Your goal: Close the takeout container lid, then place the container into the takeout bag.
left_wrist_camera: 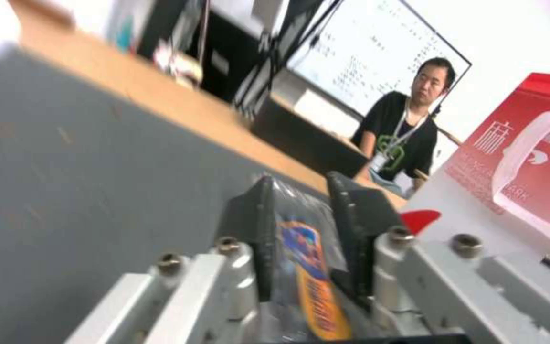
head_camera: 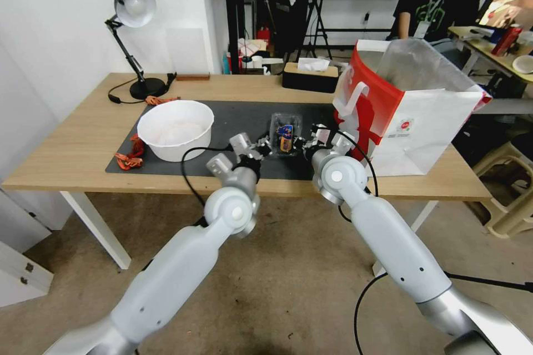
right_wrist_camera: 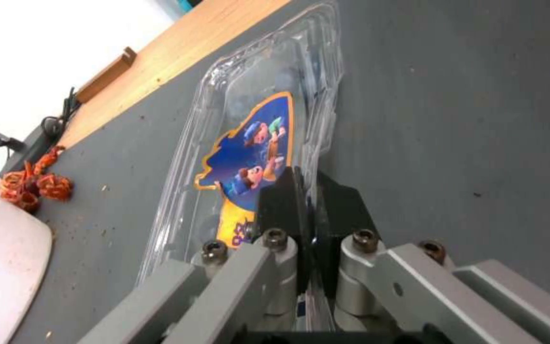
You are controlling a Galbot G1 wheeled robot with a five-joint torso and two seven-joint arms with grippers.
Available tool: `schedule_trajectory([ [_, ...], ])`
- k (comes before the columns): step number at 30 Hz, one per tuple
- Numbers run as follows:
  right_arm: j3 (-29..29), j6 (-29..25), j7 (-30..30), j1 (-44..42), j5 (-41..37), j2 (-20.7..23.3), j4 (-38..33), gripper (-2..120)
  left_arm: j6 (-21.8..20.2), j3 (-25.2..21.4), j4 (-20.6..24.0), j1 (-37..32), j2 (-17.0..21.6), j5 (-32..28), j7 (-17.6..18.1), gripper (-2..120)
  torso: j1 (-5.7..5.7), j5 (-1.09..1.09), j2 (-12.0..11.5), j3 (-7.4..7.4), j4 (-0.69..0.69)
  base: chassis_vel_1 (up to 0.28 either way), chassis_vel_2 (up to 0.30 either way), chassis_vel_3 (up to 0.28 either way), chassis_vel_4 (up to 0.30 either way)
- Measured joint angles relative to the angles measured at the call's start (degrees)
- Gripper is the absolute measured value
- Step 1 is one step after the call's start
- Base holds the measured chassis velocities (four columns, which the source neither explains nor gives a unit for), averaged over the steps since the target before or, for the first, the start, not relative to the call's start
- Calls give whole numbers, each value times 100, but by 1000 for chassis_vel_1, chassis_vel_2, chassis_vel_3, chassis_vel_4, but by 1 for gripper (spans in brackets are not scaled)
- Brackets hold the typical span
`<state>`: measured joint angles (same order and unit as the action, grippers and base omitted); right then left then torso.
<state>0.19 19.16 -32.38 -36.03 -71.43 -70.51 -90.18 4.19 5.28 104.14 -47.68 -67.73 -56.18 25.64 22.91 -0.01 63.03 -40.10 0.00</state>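
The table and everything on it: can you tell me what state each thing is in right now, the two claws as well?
takeout container: lying on the dark mat, lid down, gripped by the right gripper only
left gripper: opening, letting go of the container
right gripper: pinched shut on the container's rim
takeout bag: upright, mouth open
white bowl: upright
desk lamp: standing

Left gripper (left_wrist_camera: 303, 239) releasing the takeout container (left_wrist_camera: 310, 267), it seems; takeout bag (left_wrist_camera: 511, 157) upper right of frame.
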Motion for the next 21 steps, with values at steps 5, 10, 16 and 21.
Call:
schedule_trajectory([
  [5,-1,-1,4,0,22,-5,0,0,-46,-313,301,-447,207,999,-238,39,0,0,0,0,0,0,0,0,0],
  [10,4,-3,18,1,32,6,-7,0,-21,-819,624,-1124,466,2033,-544,57,0,1,0,0,1,0,0,0,0],
  [16,24,-9,47,-1,65,29,-18,0,216,-1423,938,-2023,640,3092,-771,83,0,1,0,0,0,0,0,0,0],
  [21,33,-12,48,-8,88,10,-34,0,354,-1773,1028,-2542,643,3441,-772,97,0,1,0,0,0,0,0,0,0],
])
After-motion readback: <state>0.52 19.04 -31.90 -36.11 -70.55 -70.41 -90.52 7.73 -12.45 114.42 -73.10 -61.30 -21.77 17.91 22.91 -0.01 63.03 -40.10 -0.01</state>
